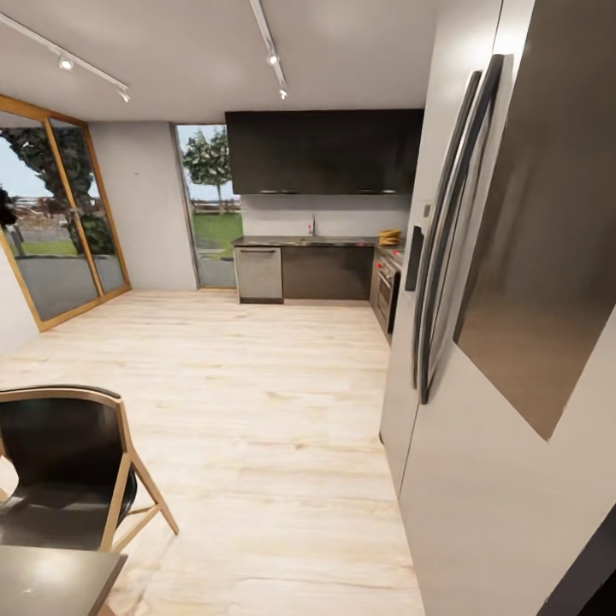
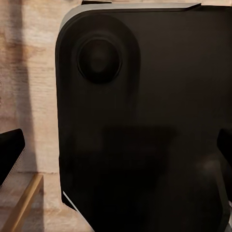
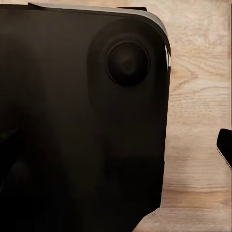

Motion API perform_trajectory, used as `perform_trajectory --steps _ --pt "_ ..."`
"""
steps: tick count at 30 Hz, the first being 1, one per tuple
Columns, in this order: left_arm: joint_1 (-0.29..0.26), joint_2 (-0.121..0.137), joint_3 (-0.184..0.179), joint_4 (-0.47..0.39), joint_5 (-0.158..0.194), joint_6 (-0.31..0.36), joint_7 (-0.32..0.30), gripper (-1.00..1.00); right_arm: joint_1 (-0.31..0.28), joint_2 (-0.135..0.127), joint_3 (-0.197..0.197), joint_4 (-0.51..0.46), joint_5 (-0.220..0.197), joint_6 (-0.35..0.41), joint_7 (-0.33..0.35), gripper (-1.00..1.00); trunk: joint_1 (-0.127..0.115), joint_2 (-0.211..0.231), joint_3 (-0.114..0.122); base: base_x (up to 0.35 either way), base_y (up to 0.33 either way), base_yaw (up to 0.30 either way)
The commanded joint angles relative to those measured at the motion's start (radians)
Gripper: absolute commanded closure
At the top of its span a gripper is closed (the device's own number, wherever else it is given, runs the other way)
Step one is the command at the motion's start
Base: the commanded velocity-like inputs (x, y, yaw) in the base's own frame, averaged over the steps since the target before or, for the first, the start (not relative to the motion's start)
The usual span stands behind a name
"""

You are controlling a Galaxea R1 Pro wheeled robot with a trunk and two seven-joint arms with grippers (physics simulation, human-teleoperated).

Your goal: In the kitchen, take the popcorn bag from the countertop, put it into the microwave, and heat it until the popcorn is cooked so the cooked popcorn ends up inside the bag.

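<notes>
Robot's in transit, approach step: head view looks down the kitchen over a wood floor (image 1: pixel 257 411), fridge (image 1: pixel 513 342) close on the right, chair (image 1: pixel 60 470) at lower left. Far end: countertop (image 1: pixel 299 241) under dark cabinets (image 1: pixel 325 152), w/ a yellowish blob (image 1: pixel 389 237) at its right end by the oven (image 1: pixel 385 291), too small to call it the popcorn bag. Microwave not spotted yet. Both wrist views face the robot's dark base (image 2: pixel 145 121) over floor; left and right grippers' state can't tell. Next, I'd judge: drive fwd to the counter, then find the bag.
</notes>
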Motion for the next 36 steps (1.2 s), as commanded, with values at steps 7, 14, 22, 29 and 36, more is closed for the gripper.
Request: perform_trajectory --steps 7,14,22,29,36 --pt "0.000 0.000 0.001 0.000 0.003 0.000 0.000 -1.00 0.000 0.000 0.000 0.000 0.000 -0.003 0.000 -1.00 0.001 0.000 -0.001 0.321 0.000 0.000" --pt "0.000 0.000 0.001 0.001 0.005 0.000 0.000 -1.00 0.000 0.000 0.000 0.000 0.000 -0.003 -0.001 -1.00 0.001 0.000 -0.001 0.321 0.000 0.000" --pt "0.000 0.000 0.001 0.001 0.005 0.003 0.000 -1.00 0.000 0.000 0.000 0.000 0.000 -0.003 0.000 -1.00 0.001 0.000 -0.001 0.322 0.000 0.000" --pt "0.000 0.000 0.001 0.000 0.005 0.002 0.000 -1.00 0.000 0.000 0.000 0.000 0.000 -0.003 0.000 -1.00 0.001 0.000 -0.001 0.322 0.000 0.000" --pt "0.000 0.000 0.001 0.000 0.005 0.001 0.000 -1.00 0.000 0.000 0.000 0.000 0.000 -0.005 -0.001 -1.00 0.001 0.000 -0.001 0.322 0.000 0.000"
